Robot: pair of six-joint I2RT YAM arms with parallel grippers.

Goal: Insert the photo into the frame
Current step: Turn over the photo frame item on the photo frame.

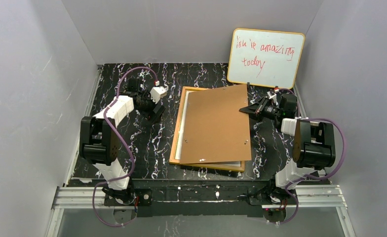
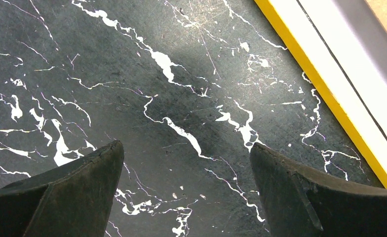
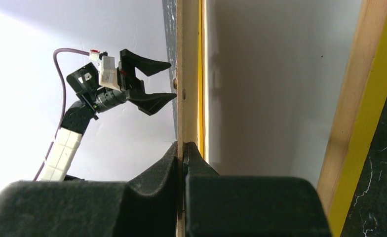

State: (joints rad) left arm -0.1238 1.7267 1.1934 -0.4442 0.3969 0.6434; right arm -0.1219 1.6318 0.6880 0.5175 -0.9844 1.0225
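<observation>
Nearest to us, the frame (image 1: 176,138) lies face down in the middle of the tabletop (image 1: 142,153). Its orange-wood back rim is up, the way it must lie to be loaded from behind. Over it sits the brown backing board (image 1: 216,123), skewed so that its corners overhang the rim instead of dropping inside. Along the left side a white strip shows beneath the board. We take it for the photo (image 1: 182,131), plain back up, lying in the frame's opening, though most of it is hidden.

The right gripper (image 1: 243,109) has its fingers clenched on the board's right edge, grasping that thin sheet. We judge the hold is there to lift or swing the board square to the rim. The left gripper (image 1: 155,111) hovers just left of the frame, fingers released with nothing between them, placed, we think, to steady the rim. Farthest off, a whiteboard (image 1: 265,57) leans on the back wall and has no part in the job.
</observation>
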